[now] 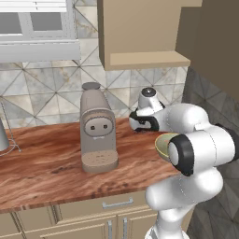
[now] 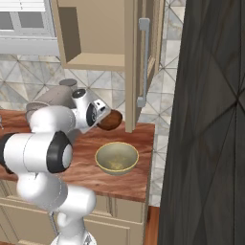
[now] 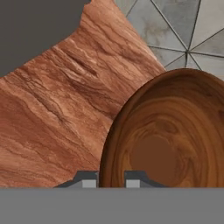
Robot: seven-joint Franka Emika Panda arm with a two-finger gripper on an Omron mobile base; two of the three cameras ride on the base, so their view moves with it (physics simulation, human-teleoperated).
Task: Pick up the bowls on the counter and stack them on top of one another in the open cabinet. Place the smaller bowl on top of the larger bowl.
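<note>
Closest to the lens, smaller bowl [image 3: 168, 135], dark brown, rim pinched between nearly shut fingers [image 3: 110, 178]; held tilted and clear of the tabletop [image 3: 57, 113], just beside the hanging cabinet door [image 2: 141, 62] in the right base view; larger bowl [image 2: 116, 158], pale olive-yellow, resting upright on the tabletop near its right end, below and in front of the held bowl; cabinet [image 2: 95, 61] open above, shelf board bare; coffee machine [image 1: 96, 133] standing further left; progress judged early: neither bowl shelved; larger bowl must sit on the shelf first, then the smaller one inside it.
</note>
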